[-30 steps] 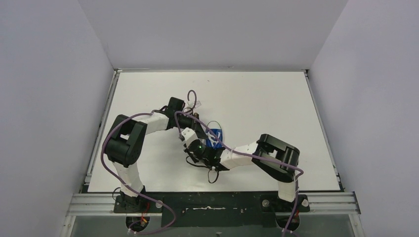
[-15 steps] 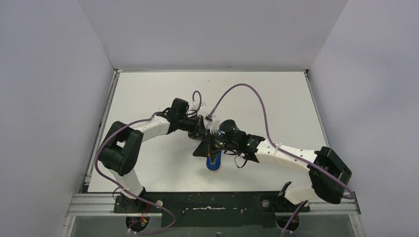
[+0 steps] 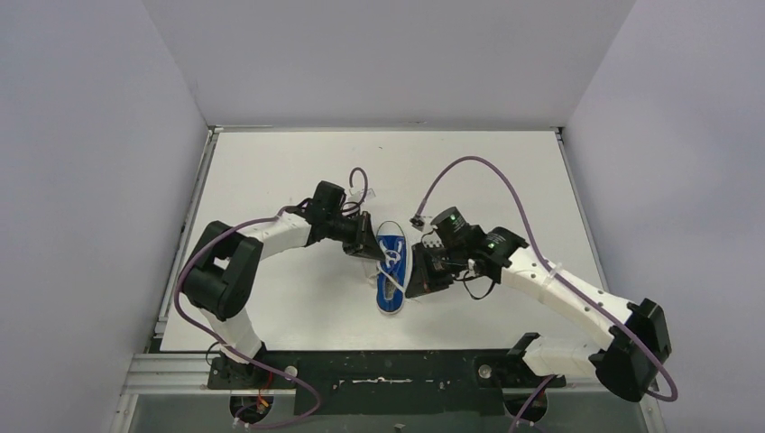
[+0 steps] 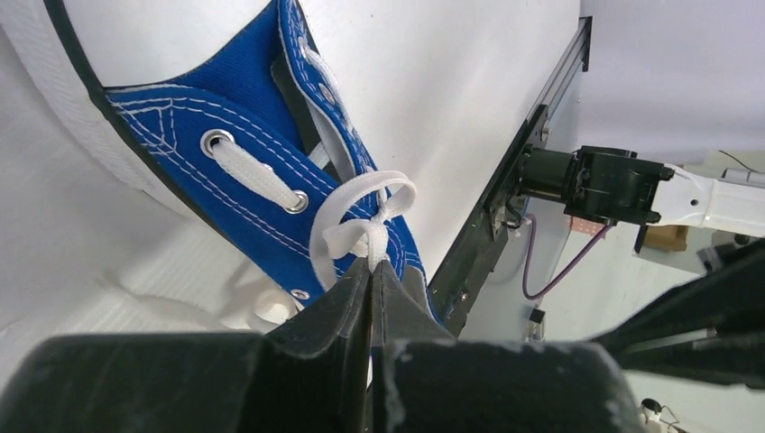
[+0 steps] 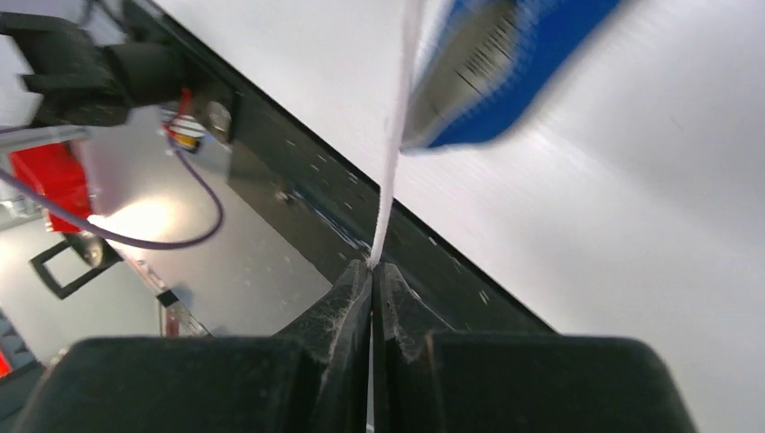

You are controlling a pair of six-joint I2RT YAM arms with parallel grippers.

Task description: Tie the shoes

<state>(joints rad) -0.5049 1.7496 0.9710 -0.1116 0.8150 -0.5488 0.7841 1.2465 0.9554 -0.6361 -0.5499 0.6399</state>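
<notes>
The right arm (image 3: 552, 285) has swung rightward; sneaker (image 3: 391, 271) lies between left jaws and right jaws, each pinching lace (image 4: 359, 236).

Small blue sneaker (image 3: 391, 267), white sole rim, metal eyelets, lay on desk (image 3: 505, 180) near front-centre, long axis running near-to-far. White laces (image 4: 361, 216): one loop pinched in left gripper (image 4: 372, 271), one strand taut, clamped in right gripper (image 5: 372, 271).
</notes>
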